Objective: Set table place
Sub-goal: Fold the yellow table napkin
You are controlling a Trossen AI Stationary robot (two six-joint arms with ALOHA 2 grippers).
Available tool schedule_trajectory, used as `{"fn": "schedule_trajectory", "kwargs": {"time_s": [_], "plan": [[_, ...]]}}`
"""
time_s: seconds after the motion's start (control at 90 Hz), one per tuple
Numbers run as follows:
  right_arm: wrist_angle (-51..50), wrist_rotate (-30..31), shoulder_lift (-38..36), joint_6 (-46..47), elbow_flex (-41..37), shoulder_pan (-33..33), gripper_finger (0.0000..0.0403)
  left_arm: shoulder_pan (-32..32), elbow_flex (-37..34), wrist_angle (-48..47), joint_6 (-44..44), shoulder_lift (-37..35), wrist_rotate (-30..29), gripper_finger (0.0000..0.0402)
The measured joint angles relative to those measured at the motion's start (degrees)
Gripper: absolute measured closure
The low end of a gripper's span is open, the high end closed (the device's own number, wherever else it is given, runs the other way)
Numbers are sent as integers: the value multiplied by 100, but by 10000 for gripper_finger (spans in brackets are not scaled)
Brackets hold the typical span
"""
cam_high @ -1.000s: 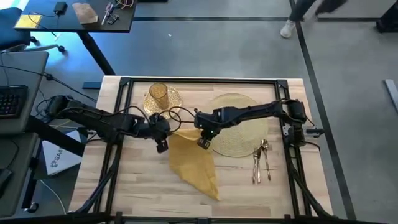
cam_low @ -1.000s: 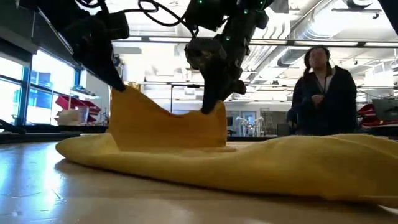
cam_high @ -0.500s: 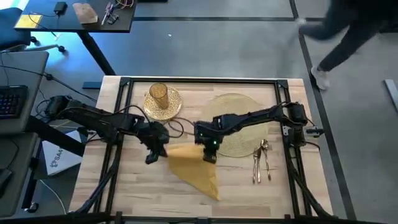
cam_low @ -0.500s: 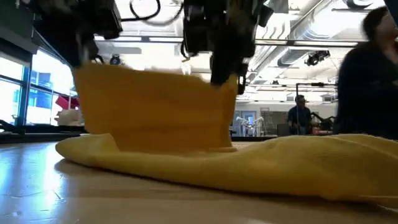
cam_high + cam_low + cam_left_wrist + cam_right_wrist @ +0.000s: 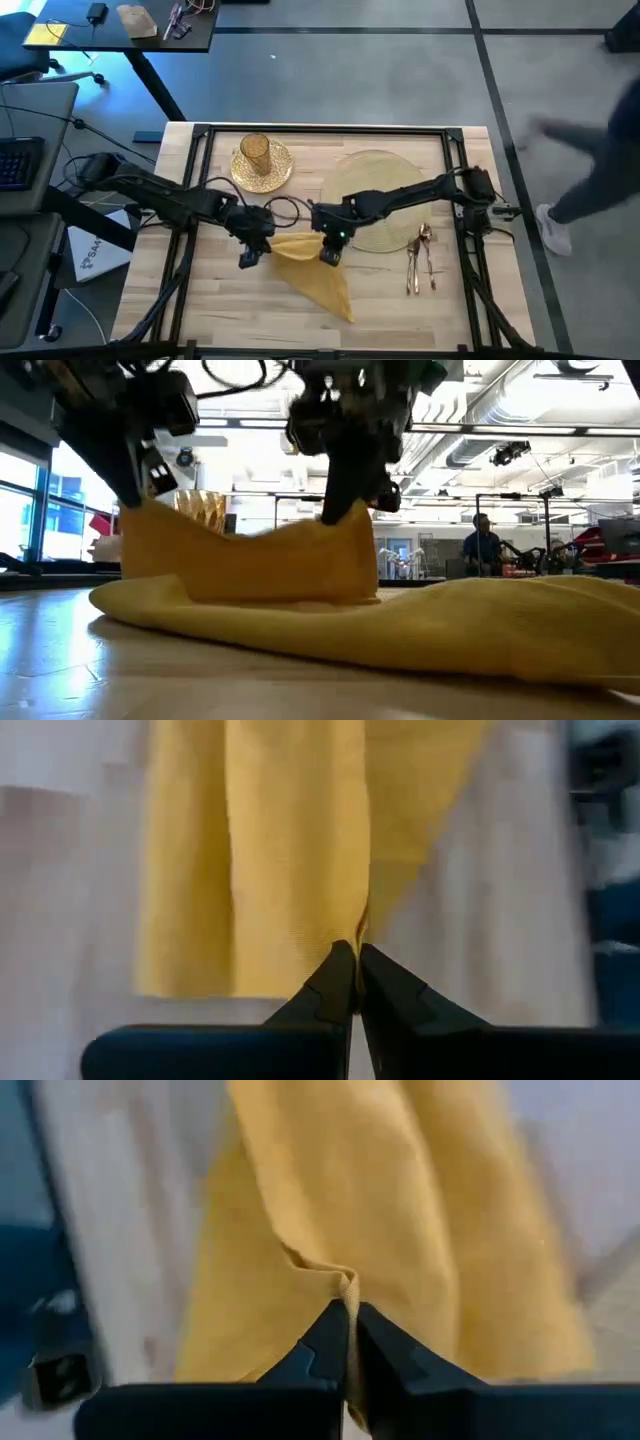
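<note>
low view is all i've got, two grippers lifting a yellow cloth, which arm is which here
Observer: The left gripper holds the napkin edge at the picture's left, the right gripper at the centre; the high view shows them side by side.
Operator: are both really pinched on it
Observer: Yes. The left wrist view shows the left gripper shut on a fold, and the right wrist view shows the right gripper shut on another.
Operator: where's the placemat from here
Observer: In the high view the placemat lies just beyond the right gripper, with the cutlery beside it.
</note>
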Motion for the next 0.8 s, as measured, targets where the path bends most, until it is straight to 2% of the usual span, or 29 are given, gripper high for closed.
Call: {"fn": "schedule_trajectory", "kwargs": {"time_s": [0.078, 0.222, 0.267, 0.389, 0.533, 0.689, 0.8], "plan": [[-17, -153, 4, -15, 0, -63, 403, 7, 0, 108, -168, 100, 125, 401], [33, -1624, 4, -403, 0, 151, 403, -130, 0, 438, -339, 88, 1283, 401], [87, -1885, 24, -622, 3, 274, 403, -197, 2, 548, -329, 84, 1588, 401], [76, -1669, 100, -928, 10, 535, 403, -358, 9, 645, -280, 145, 1537, 401], [-28, -1217, 200, -758, 4, 605, 403, -492, 9, 996, -450, 474, 1309, 401], [-145, -1315, 200, -645, 0, 652, 403, -675, 2, 1716, -902, 937, 1517, 401], [-187, -1766, 200, -607, 0, 705, 403, -793, 0, 1974, -1342, 978, 1499, 401]]}}
